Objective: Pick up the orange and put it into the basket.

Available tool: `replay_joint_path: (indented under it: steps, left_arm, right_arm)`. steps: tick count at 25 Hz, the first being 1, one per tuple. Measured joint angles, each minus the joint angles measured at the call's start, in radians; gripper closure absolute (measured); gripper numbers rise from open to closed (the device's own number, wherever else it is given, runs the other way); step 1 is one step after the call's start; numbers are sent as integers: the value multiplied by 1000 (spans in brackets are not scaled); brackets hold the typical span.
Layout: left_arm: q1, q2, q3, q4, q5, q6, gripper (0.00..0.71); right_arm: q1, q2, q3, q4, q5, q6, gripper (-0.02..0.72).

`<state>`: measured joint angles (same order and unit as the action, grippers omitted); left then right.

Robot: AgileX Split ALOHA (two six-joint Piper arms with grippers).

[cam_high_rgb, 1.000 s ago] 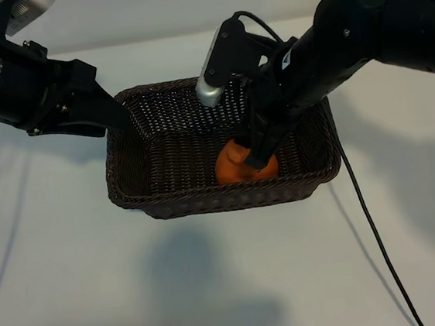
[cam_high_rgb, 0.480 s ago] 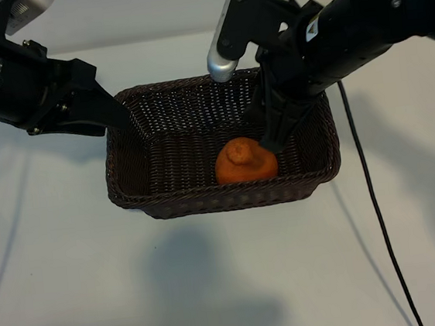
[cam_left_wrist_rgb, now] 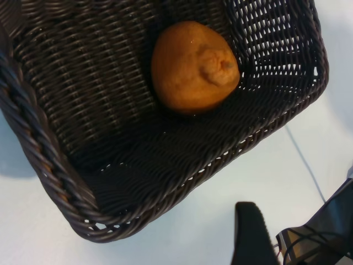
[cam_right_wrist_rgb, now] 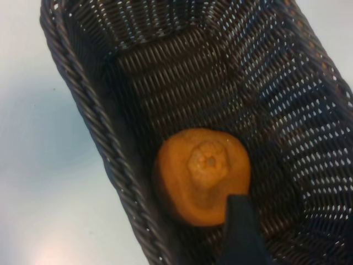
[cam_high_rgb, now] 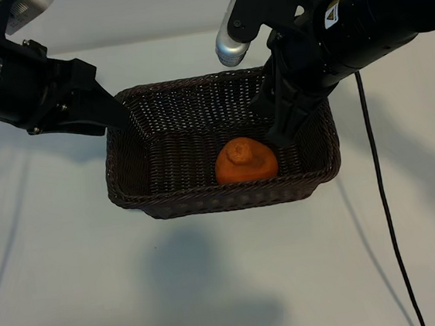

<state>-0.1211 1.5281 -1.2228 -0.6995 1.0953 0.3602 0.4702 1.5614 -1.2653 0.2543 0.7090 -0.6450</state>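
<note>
The orange (cam_high_rgb: 245,162) lies on the floor of the dark wicker basket (cam_high_rgb: 221,201), near its front right, stem nub up, and nothing touches it. My right gripper (cam_high_rgb: 282,129) hangs open and empty just above and to the right of the orange, over the basket's right end. In the right wrist view one dark finger (cam_right_wrist_rgb: 240,232) stands over the orange (cam_right_wrist_rgb: 201,171) inside the basket (cam_right_wrist_rgb: 94,116). My left gripper (cam_high_rgb: 115,115) is open at the basket's back left corner. The left wrist view shows one finger (cam_left_wrist_rgb: 251,237) outside the basket (cam_left_wrist_rgb: 33,138), with the orange (cam_left_wrist_rgb: 193,66) inside.
The basket stands in the middle of a white table (cam_high_rgb: 215,288). A black cable (cam_high_rgb: 383,216) runs down the table to the right of the basket. Both arms reach over the basket's back corners.
My right gripper has left the orange and risen up and to the right. The orange stays in the basket. The left arm has not moved.
</note>
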Motion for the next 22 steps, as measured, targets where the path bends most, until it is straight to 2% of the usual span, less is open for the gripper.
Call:
replay_joint_path:
  steps: [5, 10, 13, 18, 22]
  left_arm:
    - [0, 0, 0, 0, 0, 0, 256]
    - [0, 0, 0, 0, 0, 0, 256]
    - [0, 0, 0, 0, -1, 0, 256]
    - [0, 0, 0, 0, -1, 0, 256]
    - [0, 0, 0, 0, -1, 0, 256]
  right_arm:
    - [0, 0, 0, -4, 30, 71, 376]
    - [0, -1, 0, -19, 57, 149, 577]
    - [0, -1, 0, -21, 61, 184, 667]
    - [0, -1, 0, -26, 62, 229, 688]
    - [-9, -2, 0, -82, 87, 305, 688]
